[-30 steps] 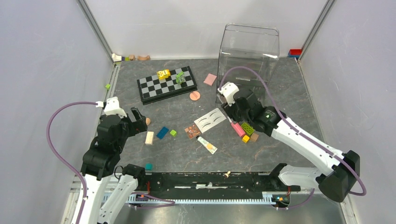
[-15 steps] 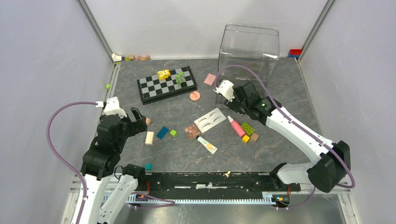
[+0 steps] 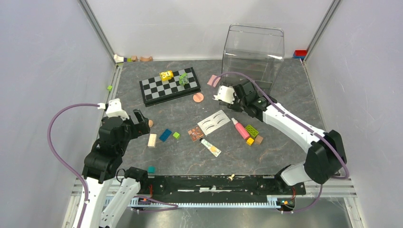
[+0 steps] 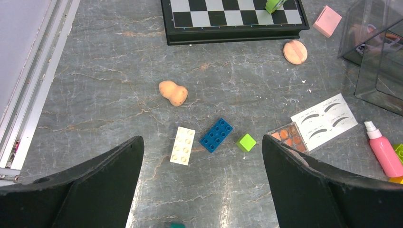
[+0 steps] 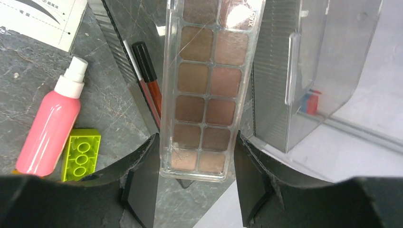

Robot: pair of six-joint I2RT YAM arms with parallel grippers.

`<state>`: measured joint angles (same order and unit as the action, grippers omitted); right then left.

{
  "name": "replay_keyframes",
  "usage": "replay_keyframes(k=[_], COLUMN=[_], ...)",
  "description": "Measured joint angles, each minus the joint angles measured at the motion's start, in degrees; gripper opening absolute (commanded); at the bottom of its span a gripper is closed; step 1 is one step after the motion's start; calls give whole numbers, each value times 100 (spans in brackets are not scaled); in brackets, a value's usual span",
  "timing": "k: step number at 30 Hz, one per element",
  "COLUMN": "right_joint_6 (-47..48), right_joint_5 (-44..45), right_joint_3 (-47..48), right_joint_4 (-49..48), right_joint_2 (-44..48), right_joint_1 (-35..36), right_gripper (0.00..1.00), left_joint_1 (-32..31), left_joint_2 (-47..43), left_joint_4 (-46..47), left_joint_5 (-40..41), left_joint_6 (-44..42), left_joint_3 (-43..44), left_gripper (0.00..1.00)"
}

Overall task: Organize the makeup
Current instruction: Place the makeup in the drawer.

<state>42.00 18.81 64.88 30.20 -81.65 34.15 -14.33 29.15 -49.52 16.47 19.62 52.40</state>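
My right gripper (image 5: 196, 161) is shut on a long clear eyeshadow palette (image 5: 206, 85) of brown and pink pans, gripped at its near end. It hangs at the front of the clear box (image 3: 254, 47), where the right gripper (image 3: 239, 90) shows from above. On the table lie a pink bottle (image 3: 240, 128), a white lash card (image 3: 214, 121), a small orange palette (image 3: 195, 133), a cream tube (image 3: 210, 147) and a peach sponge (image 4: 173, 93). My left gripper (image 4: 203, 156) stands open above the toy blocks, holding nothing.
A chessboard (image 3: 169, 85) with toy pieces lies at the back left. A round peach pad (image 3: 198, 97) and a pink square (image 3: 214, 80) lie near it. Cream, blue and green blocks (image 4: 216, 135) sit under the left gripper. A lime brick (image 5: 81, 154) lies beside the pink bottle.
The right arm has carried the palette back, up to the front of the clear box. The left arm has not moved.
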Motion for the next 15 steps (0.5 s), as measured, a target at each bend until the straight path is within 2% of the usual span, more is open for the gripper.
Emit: replay_keyframes(k=[15], right_joint_6=[852], right_joint_5=[-17], right_joint_3=[782], right_joint_4=[-203], right_joint_2=[-1351], right_joint_1=[-197], right_gripper=[1], left_joint_1=[0], left_joint_2=[11], left_joint_4=[15], left_joint_5=[-2], left_joint_6=[0], left_joint_3=[-20], left_gripper=[100])
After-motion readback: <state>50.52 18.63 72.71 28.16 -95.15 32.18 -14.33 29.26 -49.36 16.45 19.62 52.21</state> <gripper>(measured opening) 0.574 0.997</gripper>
